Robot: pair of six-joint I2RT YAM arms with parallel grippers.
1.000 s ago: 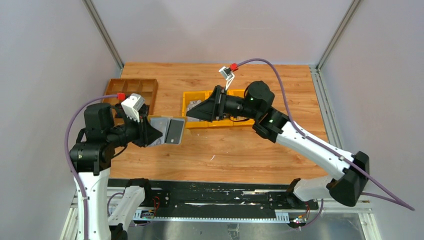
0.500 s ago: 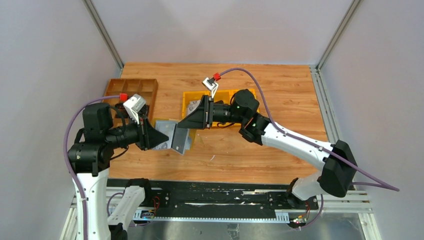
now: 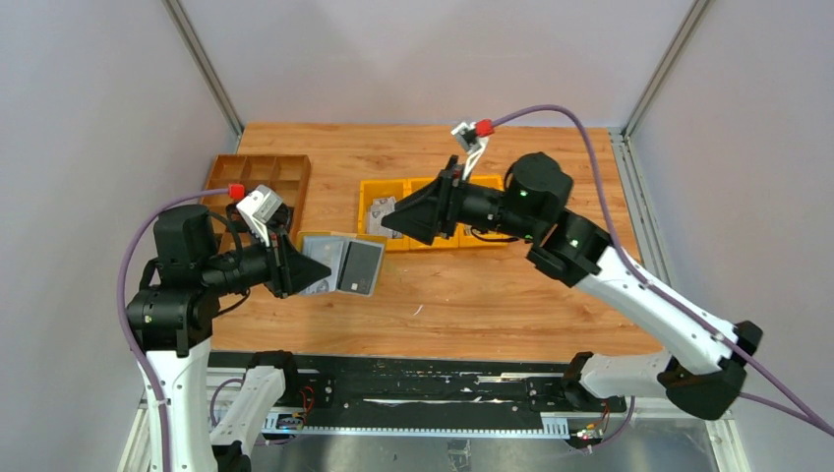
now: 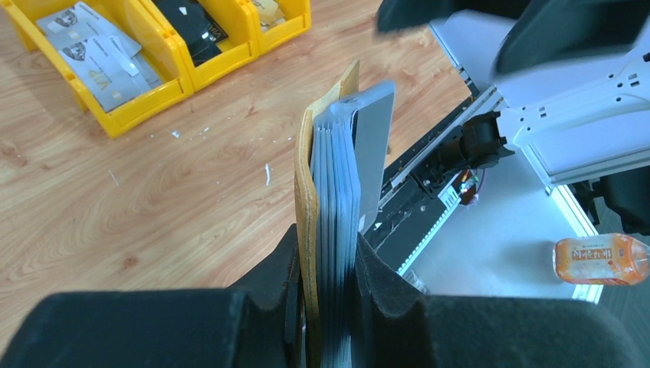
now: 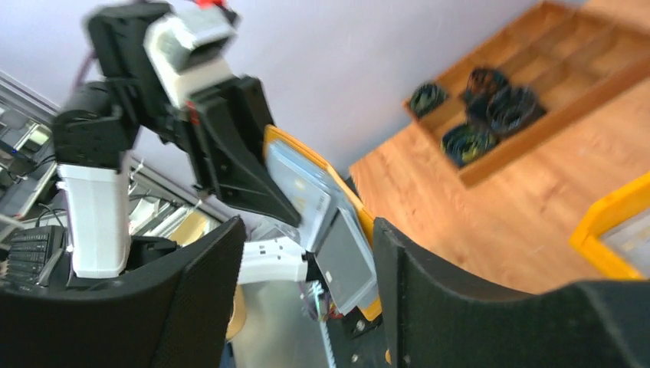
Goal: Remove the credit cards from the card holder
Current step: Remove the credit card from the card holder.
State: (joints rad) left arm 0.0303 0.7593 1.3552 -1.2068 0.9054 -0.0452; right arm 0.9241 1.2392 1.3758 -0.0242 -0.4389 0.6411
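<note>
right gripper [image 5: 306,230] backs off toward yellow bin [image 3: 374,185], jaws apart, empty | left gripper [image 4: 326,307] clamped on wallet [image 4: 305,199] | card [image 3: 362,267] still in its sleeve

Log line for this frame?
left hand: shut on wallet | right hand: open, empty | cards: in wallet, some in bins

yellow bins [image 4: 149,100] mid-table, brown divided tray [image 3: 285,169] at left w/ dark coils [image 5: 467,138].
</note>
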